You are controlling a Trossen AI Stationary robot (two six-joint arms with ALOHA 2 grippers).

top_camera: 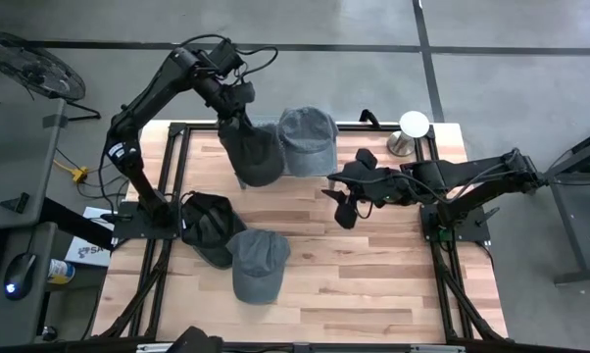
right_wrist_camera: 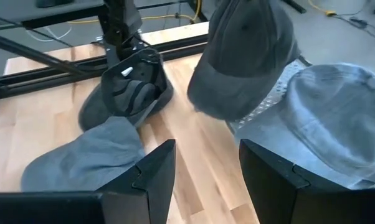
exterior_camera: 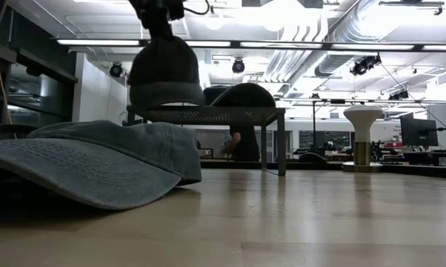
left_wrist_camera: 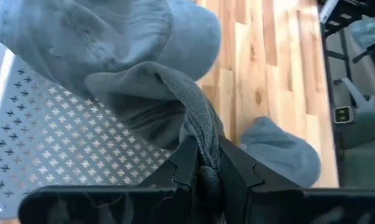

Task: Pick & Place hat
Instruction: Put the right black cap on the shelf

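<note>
A dark grey hat [top_camera: 254,149] hangs from my left gripper [top_camera: 238,106], which is shut on it, at the left end of a perforated metal rack [exterior_camera: 208,113] at the table's far side. In the low view this hat [exterior_camera: 164,70] sits crown up, right above the rack top. A lighter blue-grey hat [top_camera: 308,139] rests on the rack beside it. My right gripper [top_camera: 349,204] hovers open over the table's right middle, holding nothing [right_wrist_camera: 203,177]. My left gripper pinches a bunched fold of cloth [left_wrist_camera: 203,146] at the top of the dark hat's crown between its two fingers [left_wrist_camera: 184,165]. It comes slanting down from the far left. The hat hangs below the fingers, crown up; whether its lower edge touches the rack I cannot tell.
A black hat [top_camera: 212,224] lies upside down at the near left, with a grey hat [top_camera: 257,263] against it toward the near edge. A white mushroom-shaped stand [top_camera: 414,126] is at the far right corner. Bare wood lies in the middle and near right.
</note>
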